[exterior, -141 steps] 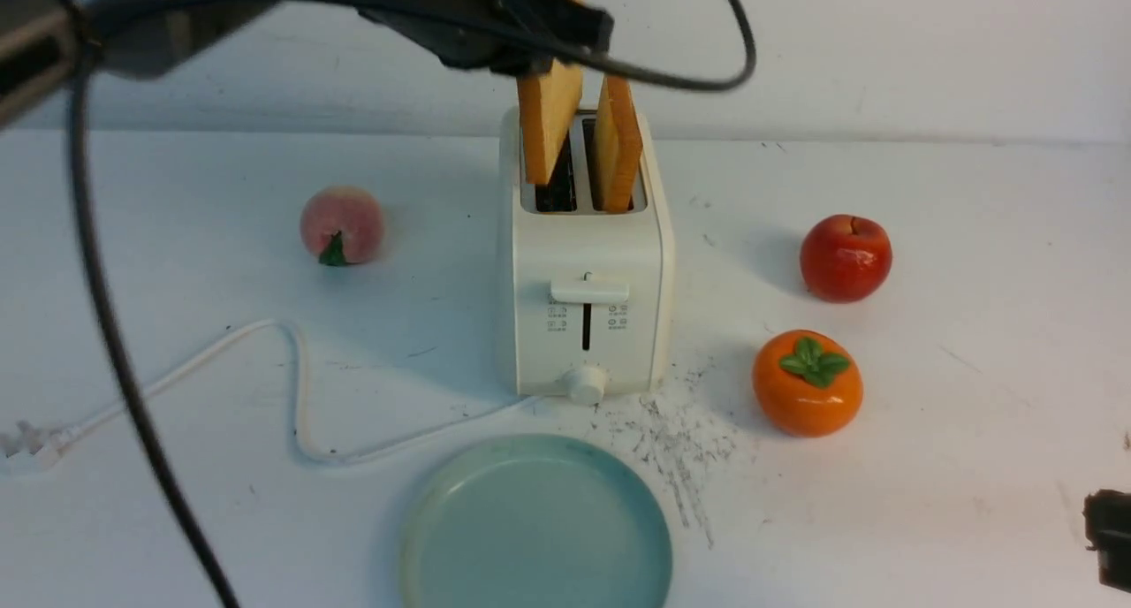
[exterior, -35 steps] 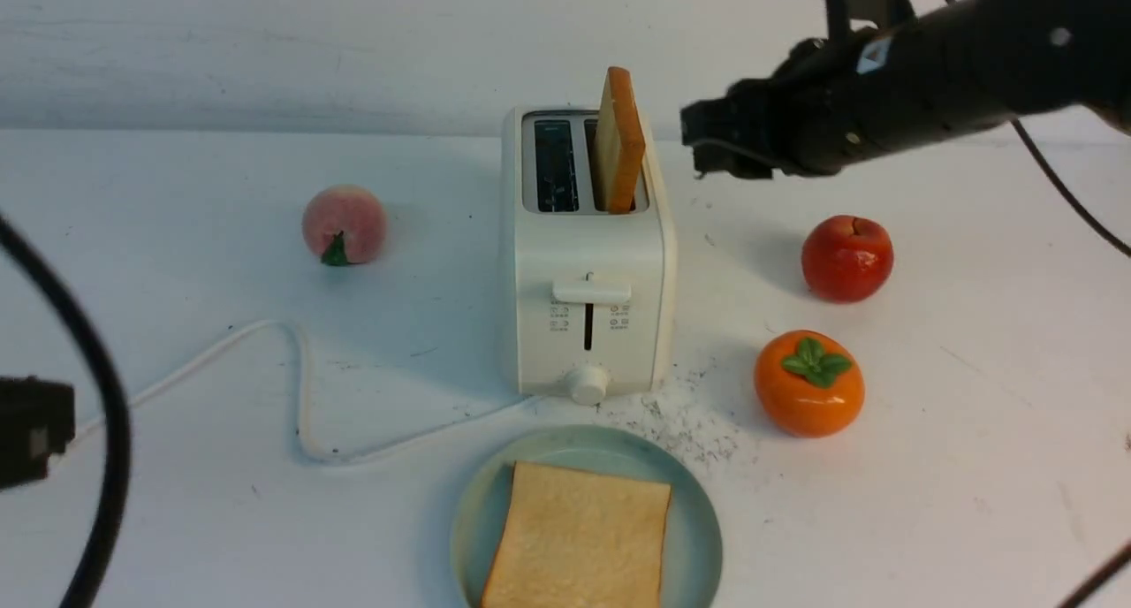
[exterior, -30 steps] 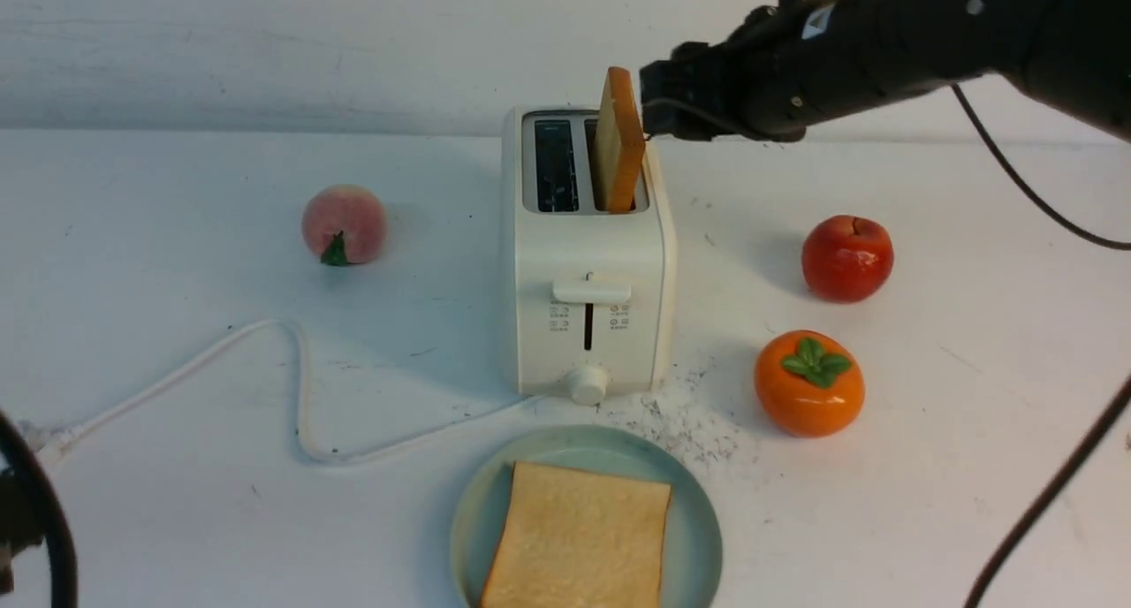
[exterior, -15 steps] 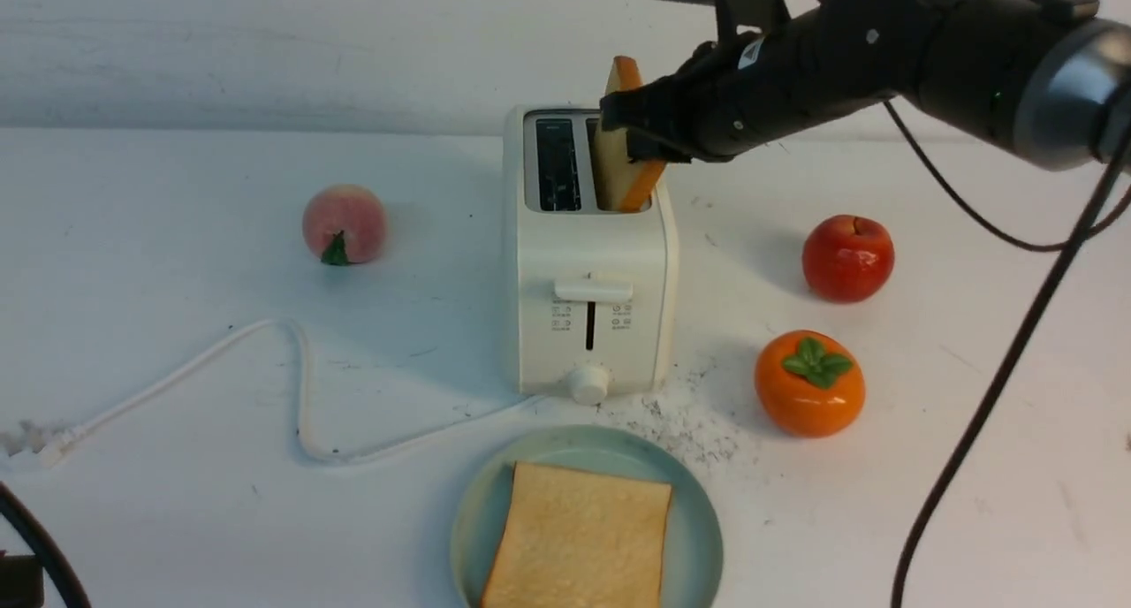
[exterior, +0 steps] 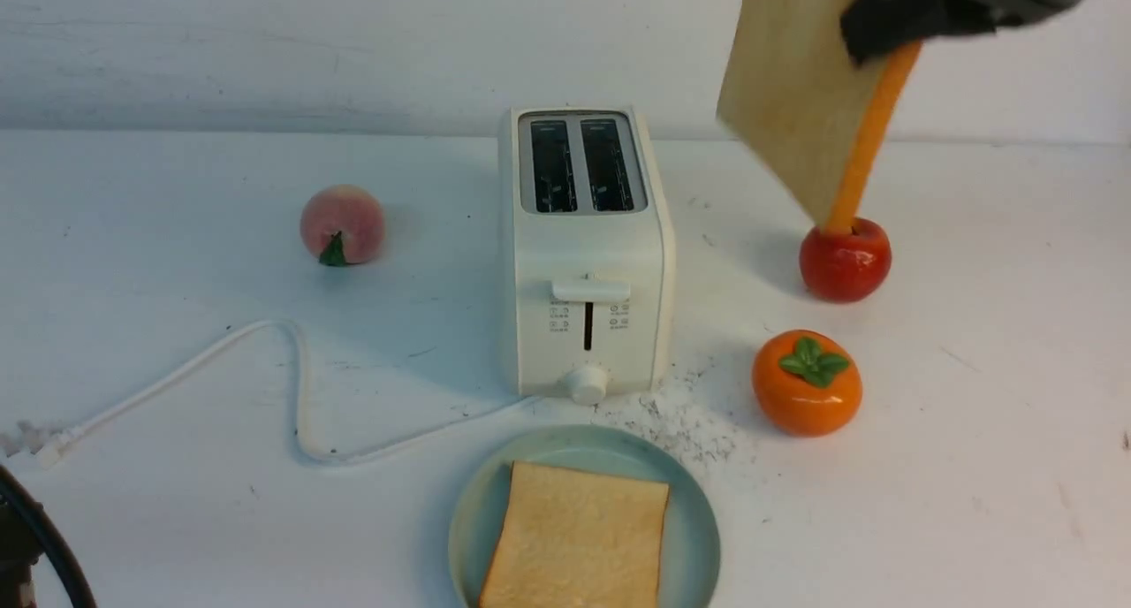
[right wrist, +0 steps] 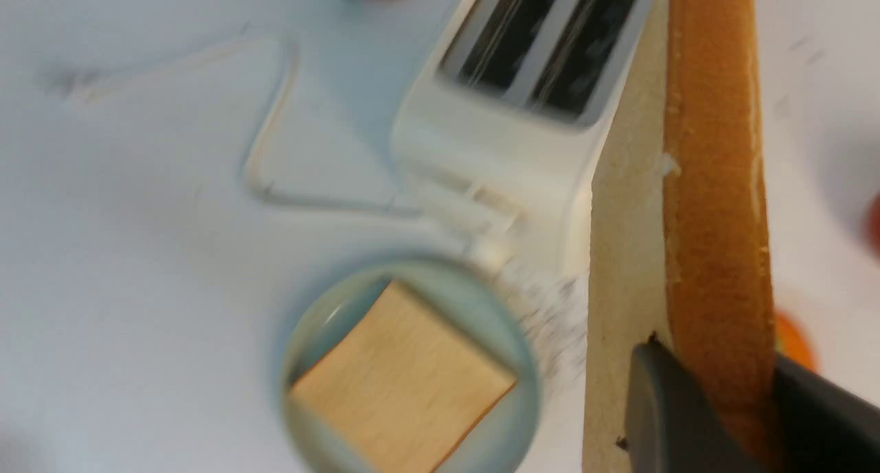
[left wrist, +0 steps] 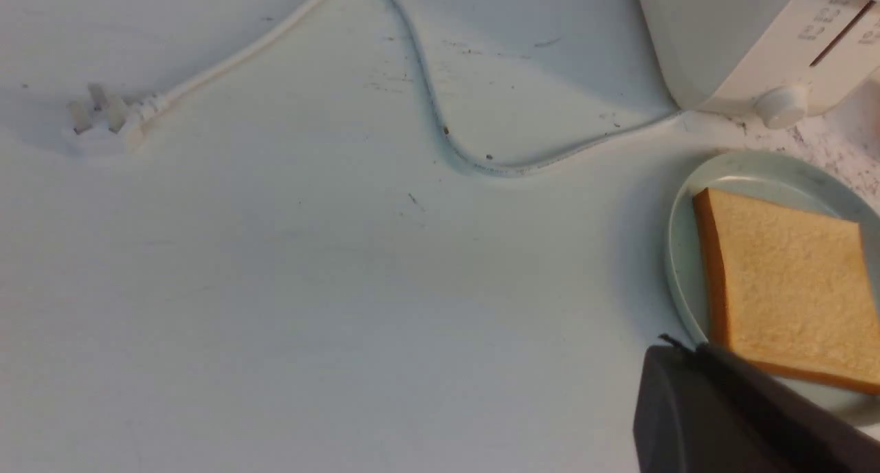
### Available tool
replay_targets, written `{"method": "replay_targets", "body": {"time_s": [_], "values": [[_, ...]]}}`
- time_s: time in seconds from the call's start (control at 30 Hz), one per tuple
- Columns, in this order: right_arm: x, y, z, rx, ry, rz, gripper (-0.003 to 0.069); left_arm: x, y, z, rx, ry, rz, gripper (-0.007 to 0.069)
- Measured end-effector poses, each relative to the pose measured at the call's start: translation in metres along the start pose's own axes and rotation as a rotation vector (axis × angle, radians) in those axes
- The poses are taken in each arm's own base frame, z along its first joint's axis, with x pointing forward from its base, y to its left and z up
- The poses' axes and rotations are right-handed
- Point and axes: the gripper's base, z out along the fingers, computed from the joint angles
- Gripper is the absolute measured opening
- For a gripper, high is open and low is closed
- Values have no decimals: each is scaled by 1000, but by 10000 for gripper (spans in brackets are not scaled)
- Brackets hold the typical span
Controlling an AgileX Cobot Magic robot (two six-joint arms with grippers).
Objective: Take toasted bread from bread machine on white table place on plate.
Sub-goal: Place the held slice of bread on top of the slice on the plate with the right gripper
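Toast freed: second slice [exterior: 795, 95] lifted clear of bread machine [exterior: 583, 263], both slots emptied. Slice clamped at upper corner by right claw [exterior: 884, 34], jaws narrowed on crust. Below-left of claw, well apart, plate [exterior: 698, 520] with first slice [exterior: 574, 537] already laid; set-down judged remaining.

The white table [exterior: 177, 502] is viewed from the robot's side, facing forward, at middling range. It is looked down on closely from the left wrist, and from higher at the right wrist. The bread machine [exterior: 586, 263] and plate [exterior: 473, 513] are shared by all views.
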Motion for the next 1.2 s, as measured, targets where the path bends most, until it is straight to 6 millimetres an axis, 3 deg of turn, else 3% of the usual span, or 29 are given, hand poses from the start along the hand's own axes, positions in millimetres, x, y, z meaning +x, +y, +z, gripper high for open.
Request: {"method": "replay_targets", "body": {"time_s": [0.27, 0.47, 0.83, 1.2], "values": [[46, 17, 56, -389, 147, -117, 105, -1, 0, 0, 1, -9, 5, -14], [76, 15, 107, -568, 209, -77, 105, 0, 0, 0, -4, -2, 5, -14], [103, -8, 187, -591, 347, 57, 105, 2, 2, 0, -20, 20, 5, -14], [109, -18, 212, -525, 334, 95, 105, 3, 2, 0, -26, 27, 5, -14]]}}
